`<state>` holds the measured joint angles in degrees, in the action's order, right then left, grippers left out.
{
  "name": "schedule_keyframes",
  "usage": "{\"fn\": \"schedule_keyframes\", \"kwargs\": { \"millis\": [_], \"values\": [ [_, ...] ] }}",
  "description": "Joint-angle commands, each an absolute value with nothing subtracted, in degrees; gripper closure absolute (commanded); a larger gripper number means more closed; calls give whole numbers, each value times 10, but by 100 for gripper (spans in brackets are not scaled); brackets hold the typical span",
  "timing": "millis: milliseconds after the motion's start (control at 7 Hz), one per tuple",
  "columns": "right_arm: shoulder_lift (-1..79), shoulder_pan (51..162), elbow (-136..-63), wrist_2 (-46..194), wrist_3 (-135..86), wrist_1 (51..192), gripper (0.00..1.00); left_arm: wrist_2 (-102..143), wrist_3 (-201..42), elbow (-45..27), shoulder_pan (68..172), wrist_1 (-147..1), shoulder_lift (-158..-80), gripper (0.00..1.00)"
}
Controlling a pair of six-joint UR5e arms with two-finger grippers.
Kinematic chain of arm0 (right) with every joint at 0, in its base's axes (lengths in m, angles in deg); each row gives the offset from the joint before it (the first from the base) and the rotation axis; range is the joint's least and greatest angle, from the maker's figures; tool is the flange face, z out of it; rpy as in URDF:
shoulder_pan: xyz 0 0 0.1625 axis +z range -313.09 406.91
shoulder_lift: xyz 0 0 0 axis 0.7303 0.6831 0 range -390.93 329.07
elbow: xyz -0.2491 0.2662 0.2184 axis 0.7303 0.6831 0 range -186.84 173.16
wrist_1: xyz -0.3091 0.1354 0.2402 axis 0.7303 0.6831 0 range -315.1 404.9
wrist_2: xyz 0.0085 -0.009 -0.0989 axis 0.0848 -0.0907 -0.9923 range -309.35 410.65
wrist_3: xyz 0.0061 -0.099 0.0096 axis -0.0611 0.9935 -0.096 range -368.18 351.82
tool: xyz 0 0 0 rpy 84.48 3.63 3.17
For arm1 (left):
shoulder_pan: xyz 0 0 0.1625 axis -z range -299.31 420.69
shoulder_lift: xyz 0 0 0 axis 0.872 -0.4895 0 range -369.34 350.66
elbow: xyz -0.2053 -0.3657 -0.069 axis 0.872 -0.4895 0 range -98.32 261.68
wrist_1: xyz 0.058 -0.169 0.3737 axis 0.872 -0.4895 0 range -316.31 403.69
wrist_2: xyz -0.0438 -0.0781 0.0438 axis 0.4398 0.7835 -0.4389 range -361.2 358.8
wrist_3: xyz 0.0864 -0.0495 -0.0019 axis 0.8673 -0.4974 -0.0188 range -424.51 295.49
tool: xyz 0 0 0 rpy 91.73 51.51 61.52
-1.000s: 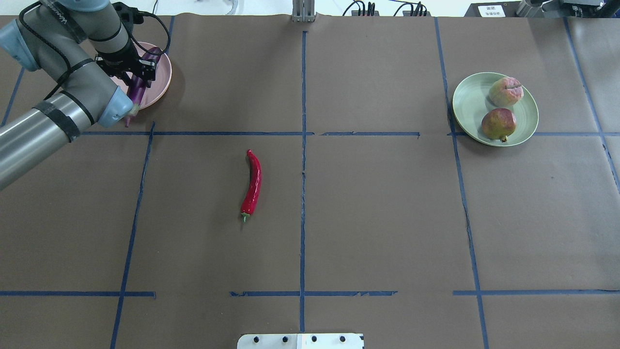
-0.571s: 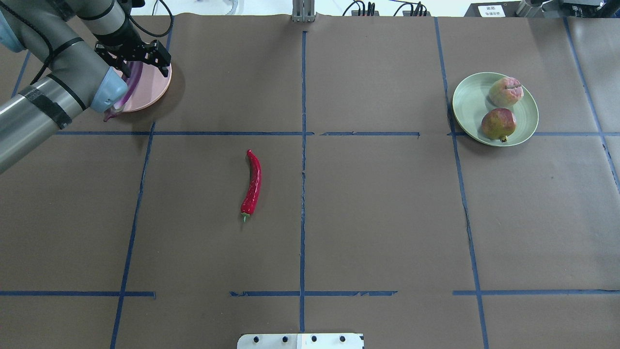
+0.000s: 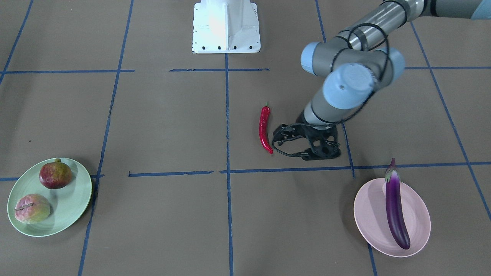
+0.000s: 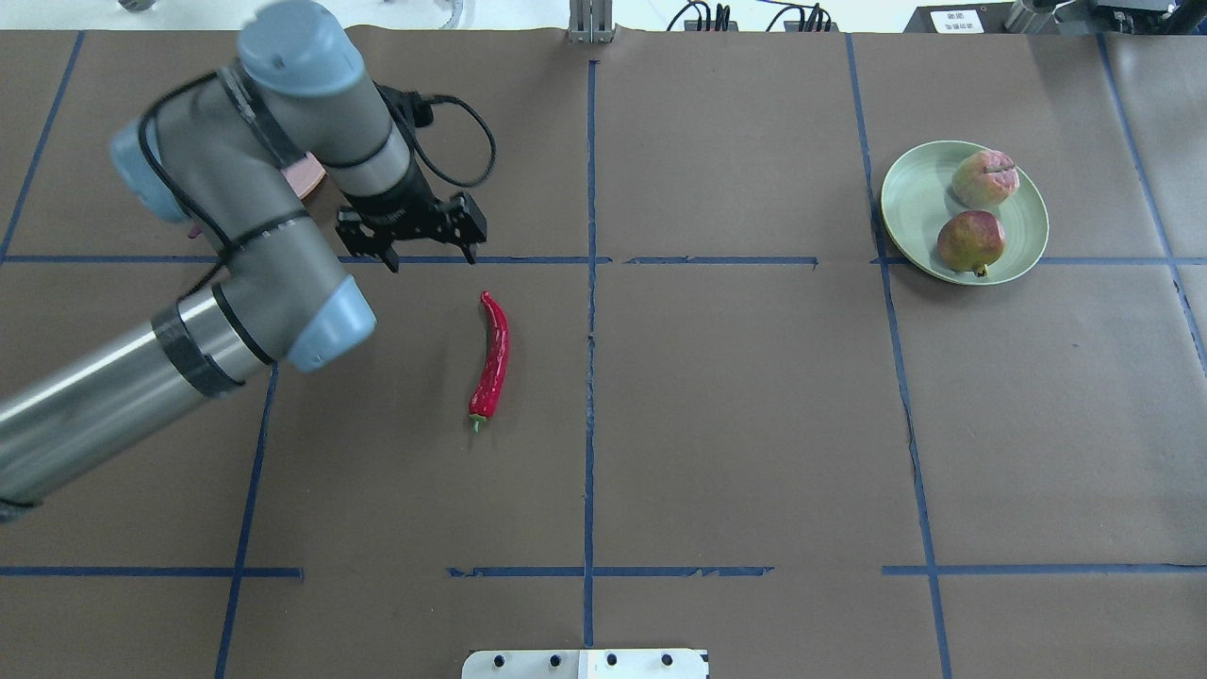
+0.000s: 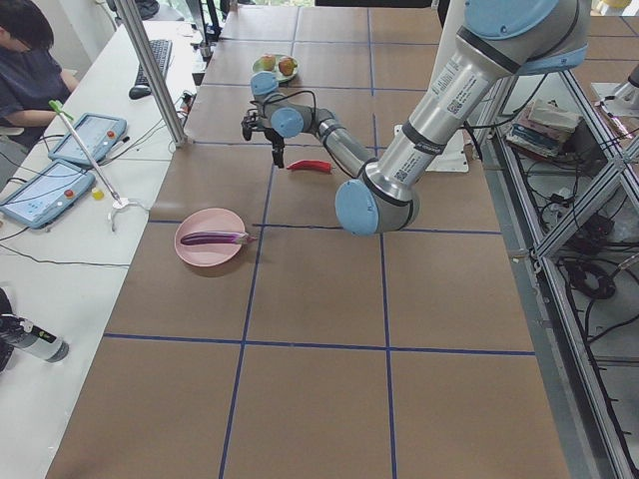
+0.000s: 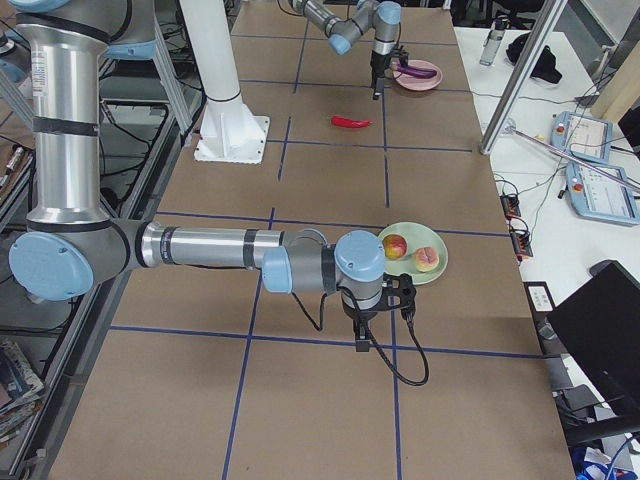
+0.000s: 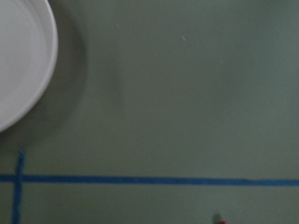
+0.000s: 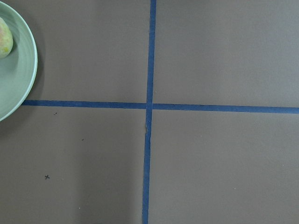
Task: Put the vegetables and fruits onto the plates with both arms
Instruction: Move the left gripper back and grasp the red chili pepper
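Note:
The purple eggplant [image 3: 395, 207] lies on the pink plate [image 3: 368, 218]. The red chili pepper [image 4: 492, 358] lies on the table near the middle. My left gripper [image 4: 429, 255] is open and empty, just beyond and to the left of the chili's far end, and it also shows in the front-facing view [image 3: 295, 143]. The pomegranate [image 4: 971, 241] and the bumpy pink-green fruit [image 4: 984, 178] sit on the green plate [image 4: 919, 203]. My right gripper [image 6: 378, 325] shows only in the exterior right view, beside the green plate; it is open.
Blue tape lines divide the brown table cover. The white base block [image 3: 225, 27] stands at the robot's edge. In the overhead view my left arm hides most of the pink plate [image 4: 306, 179]. An operator [image 5: 30, 70] sits at a side desk with tablets.
My left gripper opened and let go of the eggplant on the pink plate, then swung away to the right and nearer the robot, ending beside the chili's far end.

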<state>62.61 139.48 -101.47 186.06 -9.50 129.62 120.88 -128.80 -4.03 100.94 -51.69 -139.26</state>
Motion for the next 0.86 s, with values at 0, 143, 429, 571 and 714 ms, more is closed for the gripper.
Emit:
{"fn": "schedule_keyframes", "kwargs": {
  "millis": [0,143,429,571,714],
  "values": [
    [626,1395,-1015,1861,-96,1297,0,1107,-1331,-43,909,-516,-1390,0],
    [626,1395,-1014,1861,-96,1297,0,1109,-1332,-46,908,-516,-1394,4],
    [625,1395,-1014,1861,-96,1297,0,1110,-1333,-49,908,-511,-1393,64],
    [625,1395,-1015,1861,-96,1297,0,1110,-1332,-52,908,-497,-1394,99],
    [625,1395,-1014,1861,-96,1297,0,1110,-1330,-53,914,-496,-1393,100]
  ]
}}
